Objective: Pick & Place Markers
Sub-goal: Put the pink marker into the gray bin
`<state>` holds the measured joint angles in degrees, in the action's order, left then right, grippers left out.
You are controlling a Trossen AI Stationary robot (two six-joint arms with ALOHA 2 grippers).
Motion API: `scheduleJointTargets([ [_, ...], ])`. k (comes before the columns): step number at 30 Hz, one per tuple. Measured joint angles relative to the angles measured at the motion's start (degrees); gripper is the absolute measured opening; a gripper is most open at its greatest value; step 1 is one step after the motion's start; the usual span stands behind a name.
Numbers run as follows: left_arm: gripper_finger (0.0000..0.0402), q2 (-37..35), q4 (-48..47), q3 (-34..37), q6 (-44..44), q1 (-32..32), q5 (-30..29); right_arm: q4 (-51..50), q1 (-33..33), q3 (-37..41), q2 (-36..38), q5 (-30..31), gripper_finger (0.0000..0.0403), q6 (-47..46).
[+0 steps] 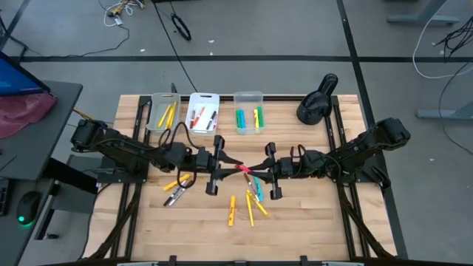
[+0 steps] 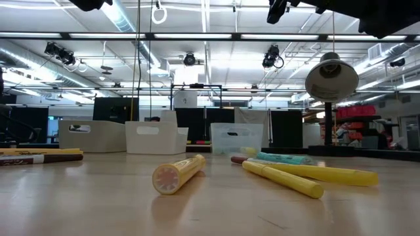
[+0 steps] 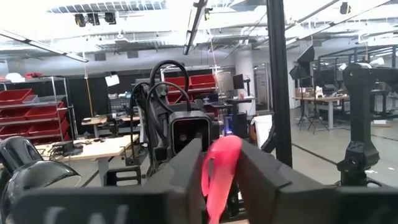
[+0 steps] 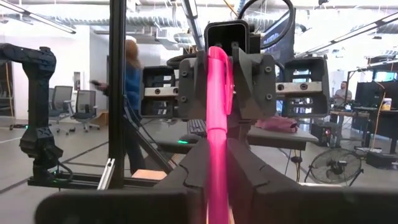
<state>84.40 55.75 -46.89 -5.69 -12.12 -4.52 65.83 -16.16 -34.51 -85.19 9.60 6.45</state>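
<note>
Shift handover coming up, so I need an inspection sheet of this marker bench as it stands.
Surface: wooden table, slatted, no spills seen.
Job's things: pink marker held in mid-air between both grippers; loose markers on the table; more markers in three bins at the far edge.
Clutter: black desk lamp at the far right corner.
Grippers: left gripper and right gripper meet at centre, both closed on the pink marker.
Cables: loose cords on the floor beyond the table.
Surroundings: a person walking past behind.
</note>
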Motion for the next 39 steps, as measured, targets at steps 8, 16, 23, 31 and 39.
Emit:
scheduleJointTargets([
  [8, 0.006, -0.7, -2.5, 0.0, -2.5, -1.1, -0.7, -2.7, -0.2, 0.0, 1.2, 0.0, 0.0109, -1.4],
  [16, 0.006, -11.4, -33.5, -3.4, -3.7, -4.8, -27.0, -21.7, -0.2, 0.0, 9.8, 8.6, 0.0142, -1.5],
  [23, 0.006, -15.2, -81.5, -15.9, 14.1, 1.3, -47.4, -25.0, -0.1, 0.0, 10.3, 12.9, 0.0129, -1.4],
  [31, 0.006, -15.1, -106.0, -20.4, 21.9, 24.5, -40.7, -26.5, -0.1, 0.0, 8.6, 12.9, 0.0115, -3.4],
  [39, 0.006, -15.2, -98.2, -7.9, 16.9, 48.1, -35.1, -28.0, -0.6, 0.0, 8.6, 12.8, 0.0111, -4.5],
])
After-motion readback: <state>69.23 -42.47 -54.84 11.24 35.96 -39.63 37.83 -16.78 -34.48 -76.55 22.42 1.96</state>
